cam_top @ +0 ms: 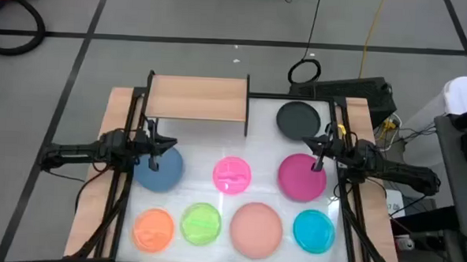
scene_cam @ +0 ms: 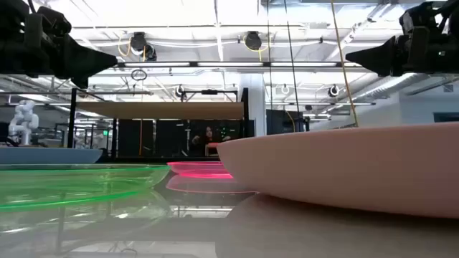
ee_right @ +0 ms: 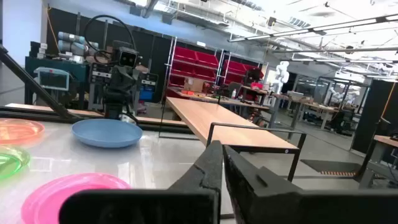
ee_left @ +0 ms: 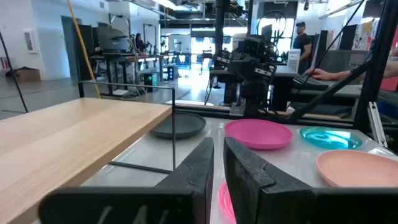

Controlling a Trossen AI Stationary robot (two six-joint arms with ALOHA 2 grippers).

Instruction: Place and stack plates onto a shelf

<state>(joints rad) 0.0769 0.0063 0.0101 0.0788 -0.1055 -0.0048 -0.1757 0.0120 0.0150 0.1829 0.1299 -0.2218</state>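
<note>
Left gripper (cam_top: pixel 163 146): slightly open, above blue plate (cam_top: pixel 160 171).
Right gripper (cam_top: pixel 319 157): pressed together, above magenta plate (cam_top: pixel 302 178).
Risk: thin rims slipping; shelf (cam_top: pixel 197 97) at far edge bare.

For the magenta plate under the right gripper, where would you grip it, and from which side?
Probably by the rim. The magenta plate lies flat on the white table, so only its raised edge gives fingers something to pinch. The right gripper hangs above its shelf-side edge with fingers nearly closed; coming down there from above suits, as the grey plate lies apart from it. The left gripper waits over the blue plate.
</note>
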